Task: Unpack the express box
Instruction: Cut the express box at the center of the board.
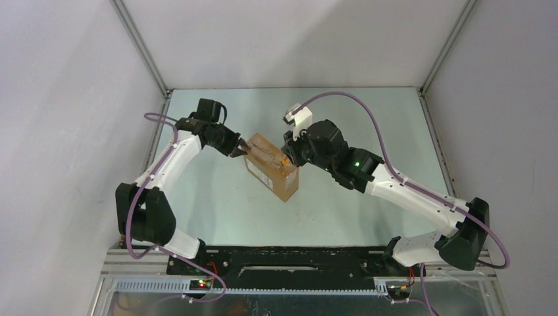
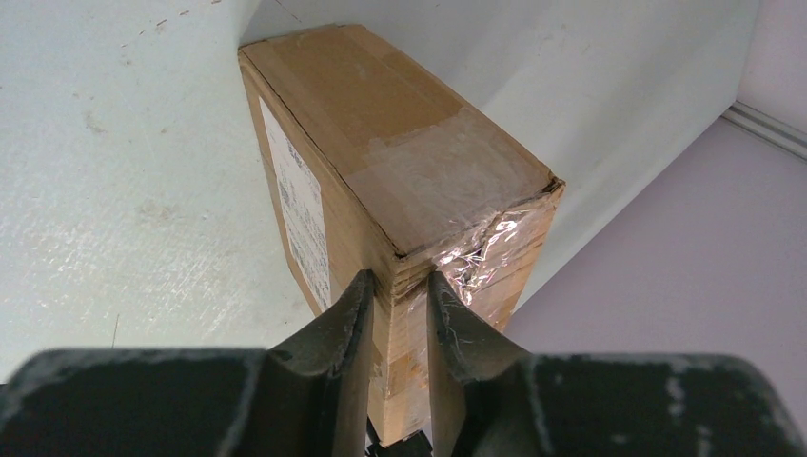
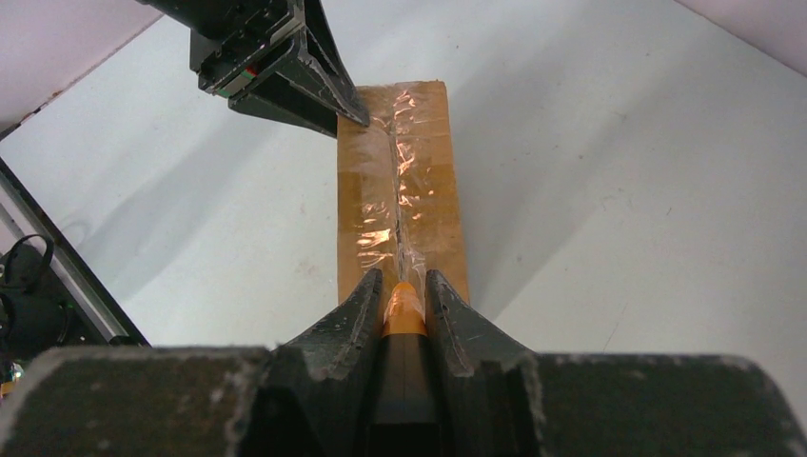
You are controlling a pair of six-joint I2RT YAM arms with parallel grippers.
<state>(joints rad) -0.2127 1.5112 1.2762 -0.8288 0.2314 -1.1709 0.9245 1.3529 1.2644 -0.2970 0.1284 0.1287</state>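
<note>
Pinching the express box (image 1: 273,171), left tool (image 2: 398,286) faces right tool (image 3: 403,284) clamping knife (image 3: 403,312).

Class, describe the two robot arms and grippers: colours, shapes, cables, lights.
The left arm and right arm have white tubular links, black joints and bases. Purple cables loop along them. A green light glows on the right. The left gripper and right gripper have dark, scuffed, tapered fingers.

Express box (image 1: 271,172) stands on edge on the table (image 1: 217,204); left claw (image 1: 239,151) pinches its left end; right claw (image 1: 288,156) sets utility knife (image 1: 283,158) atop it.
</note>
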